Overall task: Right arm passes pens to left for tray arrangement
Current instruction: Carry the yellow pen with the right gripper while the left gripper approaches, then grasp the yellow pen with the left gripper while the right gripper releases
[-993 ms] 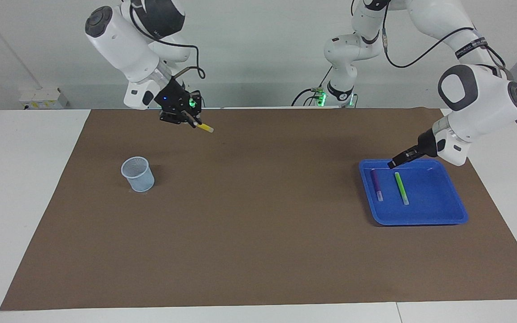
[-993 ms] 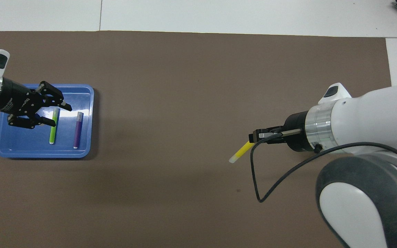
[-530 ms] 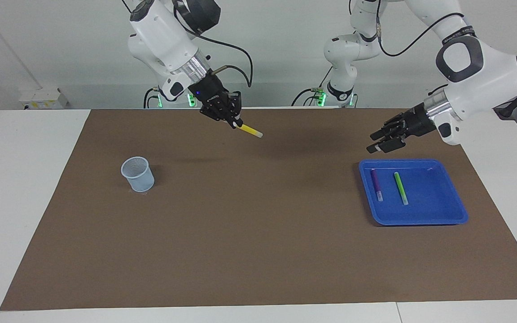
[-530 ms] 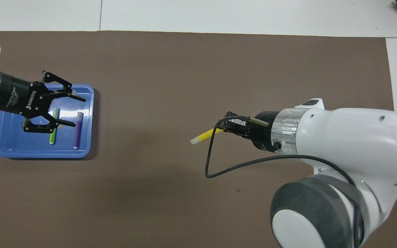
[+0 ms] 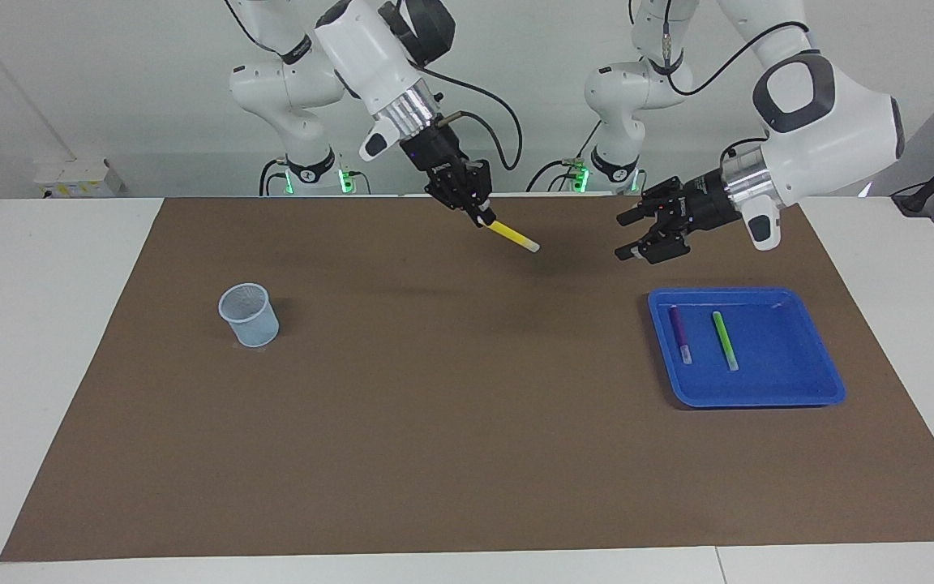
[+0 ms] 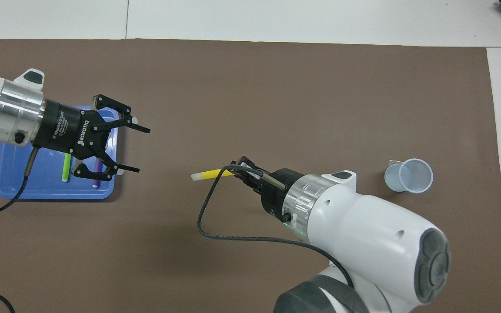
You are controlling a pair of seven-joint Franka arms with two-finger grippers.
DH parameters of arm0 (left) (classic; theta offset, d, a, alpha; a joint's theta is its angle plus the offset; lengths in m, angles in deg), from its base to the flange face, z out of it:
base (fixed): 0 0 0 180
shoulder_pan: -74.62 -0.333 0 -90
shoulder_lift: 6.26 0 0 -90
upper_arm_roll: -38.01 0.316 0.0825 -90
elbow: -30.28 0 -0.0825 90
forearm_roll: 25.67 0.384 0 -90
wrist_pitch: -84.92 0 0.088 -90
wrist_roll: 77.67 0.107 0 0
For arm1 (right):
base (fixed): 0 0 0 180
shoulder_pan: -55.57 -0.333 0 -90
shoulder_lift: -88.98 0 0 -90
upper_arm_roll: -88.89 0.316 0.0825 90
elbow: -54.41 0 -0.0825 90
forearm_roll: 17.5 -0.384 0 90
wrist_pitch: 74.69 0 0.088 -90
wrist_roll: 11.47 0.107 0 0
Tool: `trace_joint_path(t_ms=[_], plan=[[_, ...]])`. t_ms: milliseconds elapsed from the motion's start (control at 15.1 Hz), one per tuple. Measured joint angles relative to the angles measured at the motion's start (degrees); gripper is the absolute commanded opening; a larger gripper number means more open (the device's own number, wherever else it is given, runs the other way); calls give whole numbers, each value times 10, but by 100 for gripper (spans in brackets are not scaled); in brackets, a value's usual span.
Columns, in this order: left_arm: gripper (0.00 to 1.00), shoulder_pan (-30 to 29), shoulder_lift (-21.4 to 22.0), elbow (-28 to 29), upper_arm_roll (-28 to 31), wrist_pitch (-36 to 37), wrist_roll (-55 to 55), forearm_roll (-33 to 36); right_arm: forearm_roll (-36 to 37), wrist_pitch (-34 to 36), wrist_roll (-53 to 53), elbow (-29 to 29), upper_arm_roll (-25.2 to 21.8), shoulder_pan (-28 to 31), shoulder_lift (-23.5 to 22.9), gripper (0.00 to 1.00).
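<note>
Fingers of the right gripper point(image 5: 479, 217) are pinched on one end of the yellow pen point(image 5: 513, 236), a slim bright marker with a pale tip. In the facing view the pen juts from the fingertips toward four o'clock, tip down, up in the air over the brown mat point(image 5: 451, 422) near the middle of the table's robot-side edge. In the overhead view the same gripper point(image 6: 238, 169) points the pen point(image 6: 209, 174) toward nine o'clock, straight at the left gripper point(image 6: 135, 150).

That left gripper point(image 5: 629, 237) has its fingers spread wide and holds nothing. It hangs over the mat just off the blue tray point(image 5: 791, 391), tilted halfway down, its opening facing the pen's pale tip, with a clear gap between them.

The right arm reaches down from its base, wrist angled steeply; the left arm's forearm slopes down steeply too.

On the tray floor the purple pen point(image 5: 681, 333) and the green pen point(image 5: 725, 341) lie side by side, apart, roughly parallel.

At the right arm's end of the table a pale mesh cup point(image 5: 249, 315) stands upright on the mat.
</note>
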Motion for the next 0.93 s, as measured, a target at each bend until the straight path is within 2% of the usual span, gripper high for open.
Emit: trace_joint_path(t_ms=[199, 662, 927], plan=[[80, 35, 26, 44, 0, -49, -18, -10, 0, -30, 0, -20, 0, -21, 0, 0], [80, 134, 79, 144, 0, -176, -70, -26, 0, -40, 0, -30, -1, -32, 0, 0], [72, 184, 99, 185, 0, -234, -110, -26, 0, -40, 0, -31, -1, -32, 0, 0]])
